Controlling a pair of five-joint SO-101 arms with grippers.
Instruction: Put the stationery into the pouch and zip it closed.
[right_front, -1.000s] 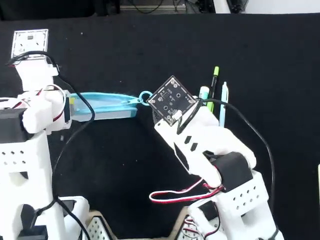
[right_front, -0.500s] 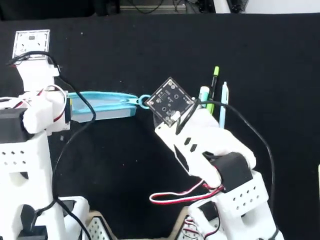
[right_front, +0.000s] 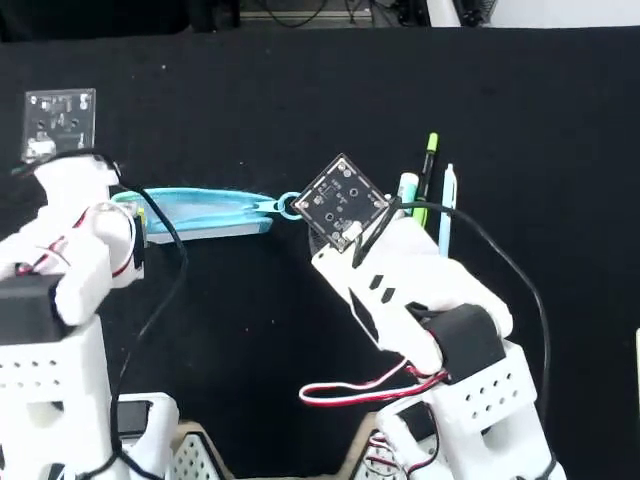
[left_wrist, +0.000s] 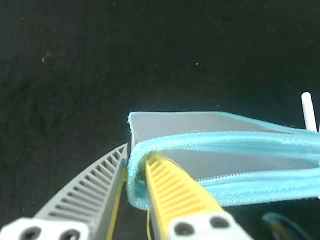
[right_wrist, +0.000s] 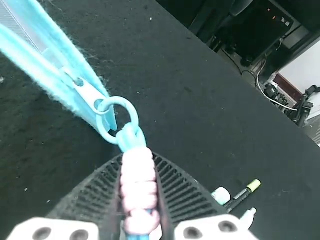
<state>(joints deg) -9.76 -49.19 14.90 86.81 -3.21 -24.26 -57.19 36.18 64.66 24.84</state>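
Observation:
The light blue pouch (right_front: 205, 213) is held above the black table between the two arms. My left gripper (left_wrist: 136, 176) is shut on the pouch's (left_wrist: 210, 150) end edge, its yellow finger over the zip tape. At the pouch's other end my right gripper (right_wrist: 135, 170) is shut on the pink and blue zip pull cord (right_wrist: 136, 172), which hangs from a blue ring (right_wrist: 116, 119) on the slider (right_wrist: 87, 92). In the high view that ring (right_front: 290, 203) sits just left of the right wrist camera board. Pens and markers (right_front: 430, 190) lie on the table beyond the right arm.
A green-tipped pen (right_wrist: 245, 192) and a white-capped marker (right_wrist: 220, 195) lie side by side on the black cloth. Red and black cables (right_front: 350, 390) loop near the right arm's base. The far part of the table is open black cloth.
The left gripper has closed on its end of the pouch. The right arm has stayed almost still on the zip pull.

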